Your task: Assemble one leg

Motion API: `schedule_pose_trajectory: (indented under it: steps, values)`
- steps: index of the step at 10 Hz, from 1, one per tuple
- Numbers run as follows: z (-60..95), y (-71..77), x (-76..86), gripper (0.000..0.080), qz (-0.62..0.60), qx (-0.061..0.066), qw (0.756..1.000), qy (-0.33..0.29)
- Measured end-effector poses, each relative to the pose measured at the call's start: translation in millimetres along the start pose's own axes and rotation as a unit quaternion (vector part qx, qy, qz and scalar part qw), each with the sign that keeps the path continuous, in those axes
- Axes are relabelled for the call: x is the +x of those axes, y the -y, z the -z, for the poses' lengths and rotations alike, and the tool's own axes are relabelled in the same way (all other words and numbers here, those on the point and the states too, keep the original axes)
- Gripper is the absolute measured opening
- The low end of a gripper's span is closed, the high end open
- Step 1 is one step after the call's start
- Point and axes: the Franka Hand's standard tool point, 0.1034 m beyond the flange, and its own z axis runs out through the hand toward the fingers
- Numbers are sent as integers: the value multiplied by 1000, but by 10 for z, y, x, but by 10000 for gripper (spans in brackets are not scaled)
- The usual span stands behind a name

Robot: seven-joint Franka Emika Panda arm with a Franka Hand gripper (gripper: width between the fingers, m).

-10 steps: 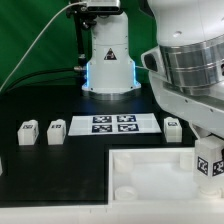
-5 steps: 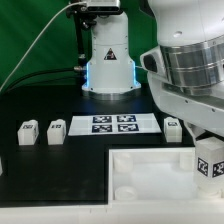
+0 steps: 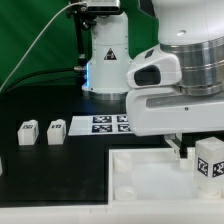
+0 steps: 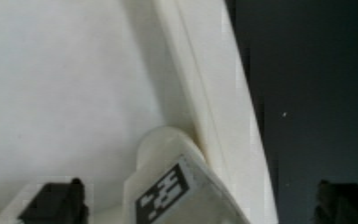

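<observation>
Black tabletop (image 3: 40, 105) carries the tray (image 3: 140, 168), over whose wall the gripper (image 4: 204, 205) hovers spread and empty, so it likely must next turn astride the leg (image 4: 167, 185) and pinch it.

The arm (image 3: 195, 25) leans forward from its base (image 3: 108, 60), its bulky white wrist (image 3: 175, 95) held low at the exterior view's right. The gripper (image 4: 202, 198) points downward, dark fingertips (image 4: 60, 198) spread wide apart.

Glossy white rounded arm (image 3: 172, 92), grey ribbed band (image 3: 198, 62), seemingly black fingertips (image 4: 59, 201).
</observation>
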Motion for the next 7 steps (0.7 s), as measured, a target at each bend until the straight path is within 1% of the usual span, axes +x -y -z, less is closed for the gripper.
schedule_pose_trajectory:
  steps: [1, 2, 3, 4, 5, 6, 7]
  values:
    - [37, -22, 44, 649, 84, -17, 996, -7]
    - [61, -47, 102, 649, 165, -27, 986, -9]
    - [61, -42, 150, 649, 211, -31, 977, -12]
    - [55, 1, 158, 622, 203, -30, 979, -18]
    - [52, -3, 157, 475, 194, -29, 980, -18]
    - [53, -9, 158, 475, 193, -29, 981, -18]
    - [52, -6, 157, 325, 168, -29, 985, -19]
